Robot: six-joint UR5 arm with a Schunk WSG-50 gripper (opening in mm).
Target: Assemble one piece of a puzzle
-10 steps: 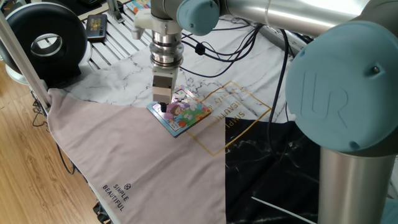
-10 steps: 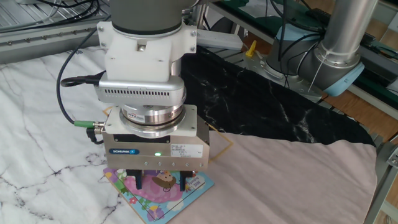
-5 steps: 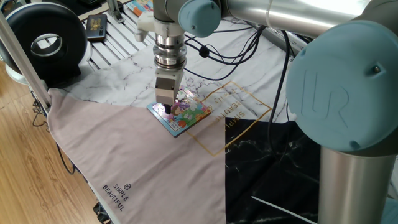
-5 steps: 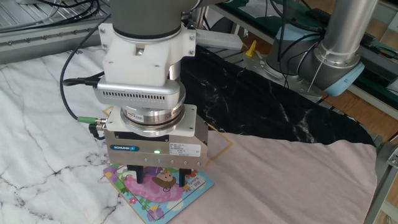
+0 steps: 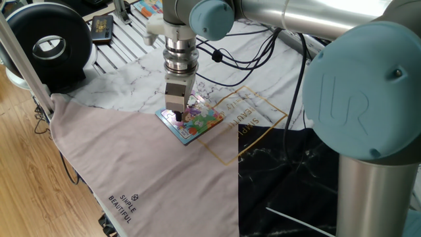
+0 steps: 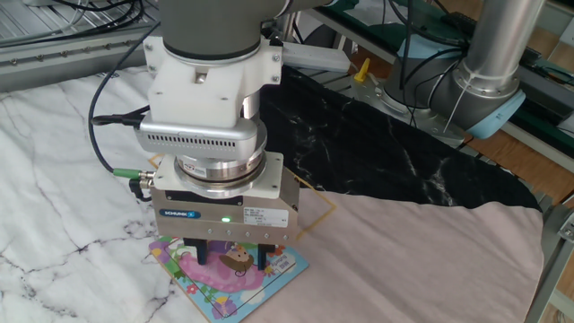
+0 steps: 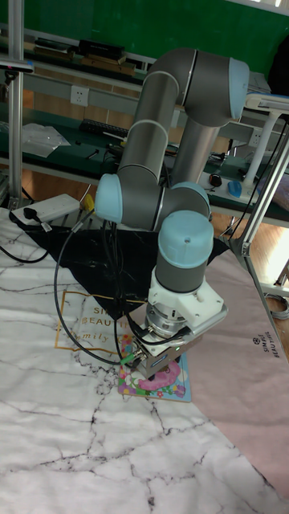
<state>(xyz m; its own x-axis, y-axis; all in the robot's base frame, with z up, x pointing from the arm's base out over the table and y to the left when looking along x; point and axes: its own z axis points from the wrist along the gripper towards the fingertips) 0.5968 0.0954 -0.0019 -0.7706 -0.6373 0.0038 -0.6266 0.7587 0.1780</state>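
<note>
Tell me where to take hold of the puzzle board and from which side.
Take the puzzle board by two opposite blue edges, coming straight down from above: it lies flat and thin on the cloth. Its near corner is free, but the end effector stands over the rest, so that must lift first.

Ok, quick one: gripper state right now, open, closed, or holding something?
Gripper: down on the puzzle, fingers set a little apart; it is open and not holding anything.

Gripper (image 6: 231, 261) sits lower than a second ago, fingers now down at the puzzle (image 6: 229, 283) surface.
</note>
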